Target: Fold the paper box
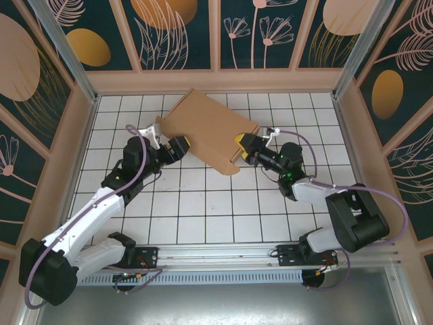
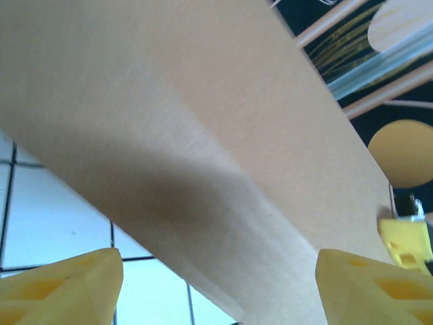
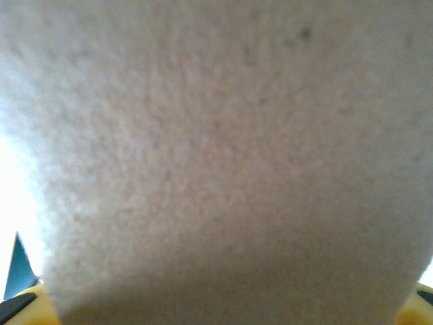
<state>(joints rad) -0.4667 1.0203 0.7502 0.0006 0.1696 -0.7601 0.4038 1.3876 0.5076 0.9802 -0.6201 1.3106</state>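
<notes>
The paper box [image 1: 203, 125] is plain brown cardboard, tilted over the back middle of the white tiled table [image 1: 223, 203]. My left gripper [image 1: 177, 146] sits at its left lower edge. In the left wrist view the cardboard [image 2: 203, 135] runs between the two yellow fingers [image 2: 64, 288]; tile shows between the left finger and the sheet, so the left gripper [image 2: 216, 291] is open. My right gripper [image 1: 243, 149] is at the box's right corner, above a rounded flap [image 1: 233, 166]. In the right wrist view, cardboard [image 3: 223, 156] spans the whole gap of the right gripper [image 3: 216, 313], finger to finger.
Wooden-rimmed patterned walls [image 1: 216, 34] close in the table at the back and on both sides. An aluminium rail [image 1: 223, 254] runs along the near edge by the arm bases. Bare tiles lie between the box and the rail.
</notes>
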